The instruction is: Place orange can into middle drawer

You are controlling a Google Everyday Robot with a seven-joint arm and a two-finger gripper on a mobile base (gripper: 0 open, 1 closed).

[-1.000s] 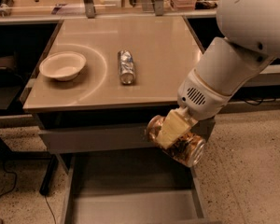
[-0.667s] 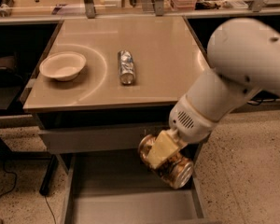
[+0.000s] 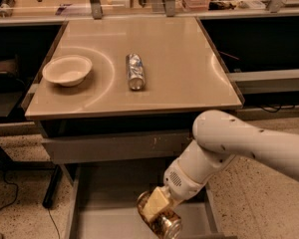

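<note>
Jaws of the gripper (image 3: 156,209) pinch the orange can (image 3: 168,226), low over the open middle drawer (image 3: 104,215) below the worktop (image 3: 179,59); carry looks done; not yet released; letting go and retreat left.

1. There is one view. It sits high in front of the table (image 3: 179,59) and looks down and forward across the tabletop to the cluttered shelf behind the table.
2. It is fairly near: the tabletop spans most of the frame's width, and the table's front edge runs across at about mid-height.
3. Below the table's front edge the view takes in the open drawer (image 3: 109,218), which the bottom border cuts off.
4. The end effector (image 3: 157,210) is low in the frame, in front of and below the table. It is over the drawer, gripping the orange can (image 3: 164,224).
5. The arm enters from the right border.
</note>
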